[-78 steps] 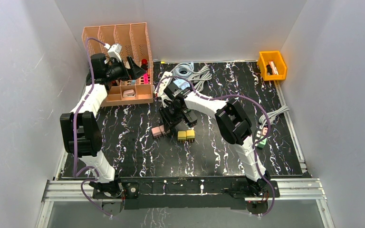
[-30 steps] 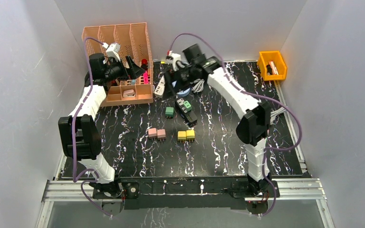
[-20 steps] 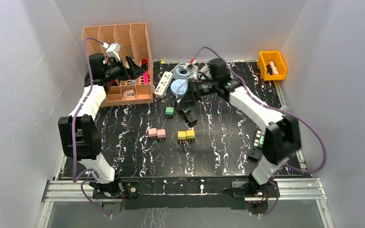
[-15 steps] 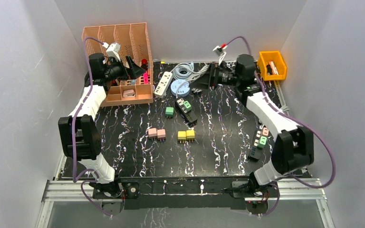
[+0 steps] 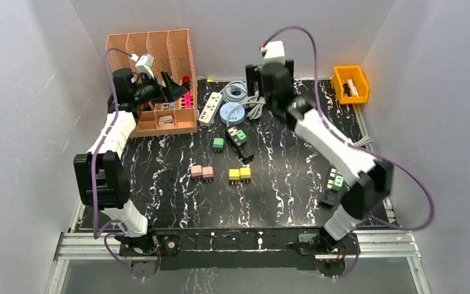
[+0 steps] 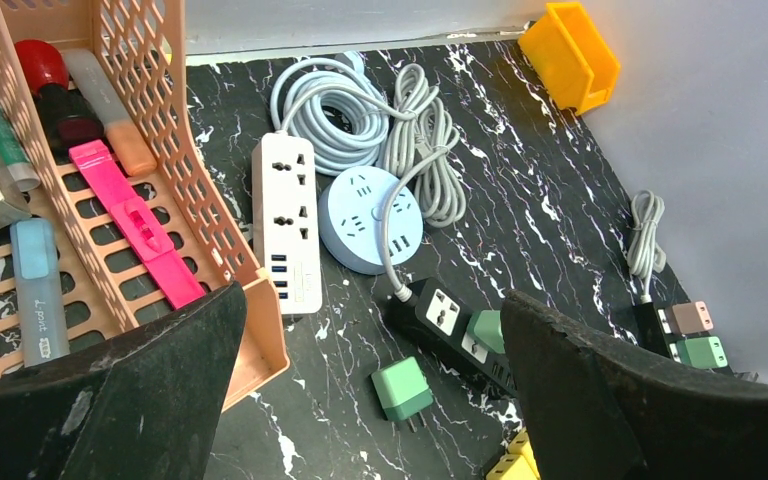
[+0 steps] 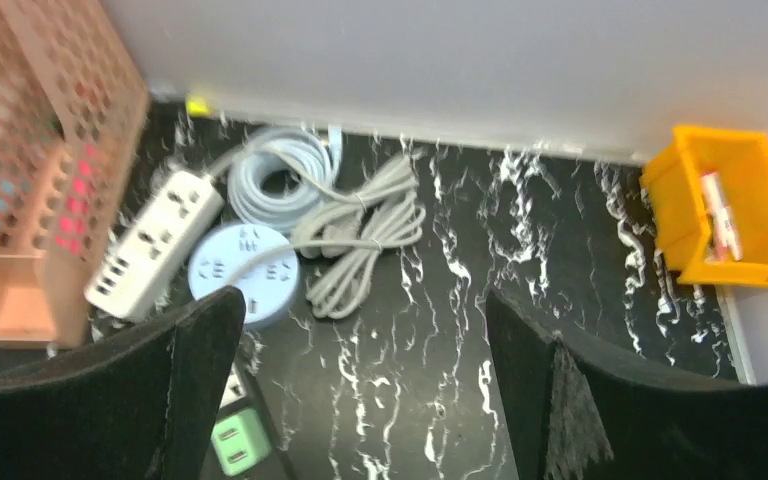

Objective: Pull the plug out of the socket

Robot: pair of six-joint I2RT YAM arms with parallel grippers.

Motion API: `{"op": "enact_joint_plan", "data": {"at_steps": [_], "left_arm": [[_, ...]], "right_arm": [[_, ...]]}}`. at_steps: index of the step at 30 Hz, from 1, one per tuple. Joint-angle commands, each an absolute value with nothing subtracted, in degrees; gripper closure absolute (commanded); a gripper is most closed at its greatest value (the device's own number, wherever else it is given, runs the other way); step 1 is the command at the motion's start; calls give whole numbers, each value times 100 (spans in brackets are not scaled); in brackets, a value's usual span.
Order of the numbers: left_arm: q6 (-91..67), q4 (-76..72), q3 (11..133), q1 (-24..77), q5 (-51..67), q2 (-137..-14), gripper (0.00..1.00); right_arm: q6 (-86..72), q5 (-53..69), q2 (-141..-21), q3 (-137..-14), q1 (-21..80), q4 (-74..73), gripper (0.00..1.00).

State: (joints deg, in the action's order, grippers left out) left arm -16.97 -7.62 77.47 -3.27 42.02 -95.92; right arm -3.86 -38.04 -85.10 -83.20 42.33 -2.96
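A black power strip (image 5: 241,145) lies mid-table with a green plug (image 5: 240,136) seated in its socket; both show in the left wrist view, strip (image 6: 438,318) and plug (image 6: 487,331), and low in the right wrist view, plug (image 7: 239,443). A second green plug (image 5: 218,144) lies loose beside the strip. My left gripper (image 5: 174,87) hovers open by the orange organizer. My right gripper (image 5: 270,78) is raised high near the back wall, open and empty (image 7: 360,305).
An orange organizer (image 5: 159,61) with pens stands back left. A white power strip (image 5: 210,107), a round blue socket (image 5: 231,113) and coiled cables (image 7: 360,235) lie at the back. Pink plugs (image 5: 202,172) and yellow plugs (image 5: 240,175) sit mid-table. Another black strip (image 5: 332,187) lies right, a yellow bin (image 5: 350,82) back right.
My right arm rose from the pink plugs, swung right along the back of the table and came back to the middle, high up. The left arm has stayed put.
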Motion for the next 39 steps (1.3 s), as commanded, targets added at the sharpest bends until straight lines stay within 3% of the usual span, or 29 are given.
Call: {"op": "enact_joint_plan", "data": {"at_steps": [1,4,8,12,13,15,17,20,23,33,39], "left_arm": [[-1649,-842,7760,-356,4333,-9270,2],[-1684,-899,7787,-353,4446,-9326,1],[-1776,-1079,7748,-359,4801,-9346,2],[-1790,-1146,7738,-354,4936,-9368,2],[-1812,-1189,7720,-360,4974,-9380,2],[-1830,-1198,7693,-355,5006,-9373,2],[-1799,-1196,7659,-355,5017,-9340,2],[-1808,-1197,7673,-360,5040,-9376,2],[-1904,-1310,7675,-360,5084,-9452,2],[-2022,-1423,7651,-344,5099,-9560,2],[-1882,-1271,7655,-325,4939,-9617,2]], "right_arm": [[-1050,-1480,-10258,-11273,2701,-5190,2],[-789,751,-10898,-11771,2524,-6149,2],[-980,3461,-10324,-10134,2289,-4611,2],[-59,6397,-10052,-9561,2216,-4029,2],[-500,7023,-9631,-9078,2196,-3221,2],[-3162,6567,-8648,-7512,2045,885,2],[-3857,5587,-8230,-7021,1736,2082,3],[-1824,2062,-7748,-7673,2533,-277,2],[-1448,986,-8011,-8052,2713,-1020,2],[-628,-424,-9546,-8660,3366,-2662,2],[-429,-263,-10113,-8855,3642,-2569,9]]}}
